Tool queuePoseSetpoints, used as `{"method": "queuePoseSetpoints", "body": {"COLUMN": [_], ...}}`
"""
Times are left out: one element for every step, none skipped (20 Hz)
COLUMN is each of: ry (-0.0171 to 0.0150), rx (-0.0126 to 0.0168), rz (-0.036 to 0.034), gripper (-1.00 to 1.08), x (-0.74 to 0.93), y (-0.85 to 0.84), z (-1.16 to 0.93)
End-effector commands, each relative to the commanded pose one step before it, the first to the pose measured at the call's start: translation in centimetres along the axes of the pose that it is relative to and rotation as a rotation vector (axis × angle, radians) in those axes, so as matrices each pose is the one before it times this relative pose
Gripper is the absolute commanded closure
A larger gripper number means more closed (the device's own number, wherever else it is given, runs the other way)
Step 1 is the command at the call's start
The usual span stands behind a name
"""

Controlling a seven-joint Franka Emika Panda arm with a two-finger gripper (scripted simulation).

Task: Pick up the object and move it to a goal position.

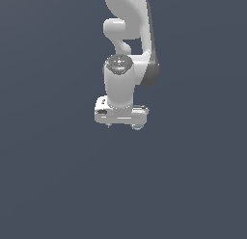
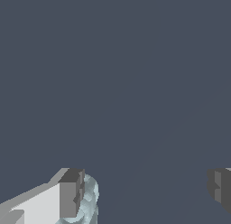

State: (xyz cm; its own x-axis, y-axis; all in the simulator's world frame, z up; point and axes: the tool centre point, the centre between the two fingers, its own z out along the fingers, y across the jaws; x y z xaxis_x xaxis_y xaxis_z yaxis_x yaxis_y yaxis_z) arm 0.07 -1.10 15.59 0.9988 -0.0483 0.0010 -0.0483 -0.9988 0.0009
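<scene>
I am lining up my gripper, fingers wide apart, with the object touching one pad, so shifting sideways comes next, before closing.

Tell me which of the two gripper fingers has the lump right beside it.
In the wrist view, the finger with the white bar behind it has the pale blue-grey lump against its inner face. The other finger stands alone across the wide gap.

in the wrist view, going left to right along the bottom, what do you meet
white finger body → its grey pad → pale blue-grey knobbly object right against that pad → open gap of plain floor → other grey pad. The tool stands wide open.
</scene>
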Motion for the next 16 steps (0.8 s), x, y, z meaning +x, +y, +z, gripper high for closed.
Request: {"method": "queuePoseSetpoints", "body": {"ry": [-0.00052,0.00004,0.00001,-0.00002,-0.00003,-0.00002,-0.00001,-0.00002,-0.00002,-0.00002,-0.00002,-0.00002,-0.00002,-0.00002,-0.00002,-0.00002], "rx": [-0.00002,-0.00006,-0.00006,-0.00005,-0.00005,-0.00004,-0.00003,-0.00002,0.00000,0.00002,0.00004,0.00006,0.00008,0.00009,0.00010,0.00010], "rz": [-0.00554,-0.00267,-0.00293,-0.00316,-0.00352,-0.00384,-0.00414,-0.00448,-0.00483,-0.00517,-0.00526,-0.00493,-0.00463,-0.00437,-0.00403,-0.00372], "gripper": [-0.92,-0.92,-0.92,-0.92,-0.92,-0.92,-0.92,-0.92,-0.92,-0.92,-0.92,-0.92,-0.92,-0.92,-0.92,-0.92], "x": [-0.525,-0.278,-0.313,-0.350,-0.388,-0.428,-0.470,-0.513,-0.559,-0.606,-0.623,-0.596,-0.566,-0.534,-0.501,-0.466], "y": [-0.601,-0.304,-0.331,-0.357,-0.390,-0.421,-0.449,-0.477,-0.505,-0.530,-0.529,-0.488,-0.450,-0.416,-0.378,-0.344], "z": [0.453,0.227,0.251,0.276,0.299,0.321,0.342,0.362,0.382,0.400,0.398,0.367,0.338,0.309,0.282,0.256]}}
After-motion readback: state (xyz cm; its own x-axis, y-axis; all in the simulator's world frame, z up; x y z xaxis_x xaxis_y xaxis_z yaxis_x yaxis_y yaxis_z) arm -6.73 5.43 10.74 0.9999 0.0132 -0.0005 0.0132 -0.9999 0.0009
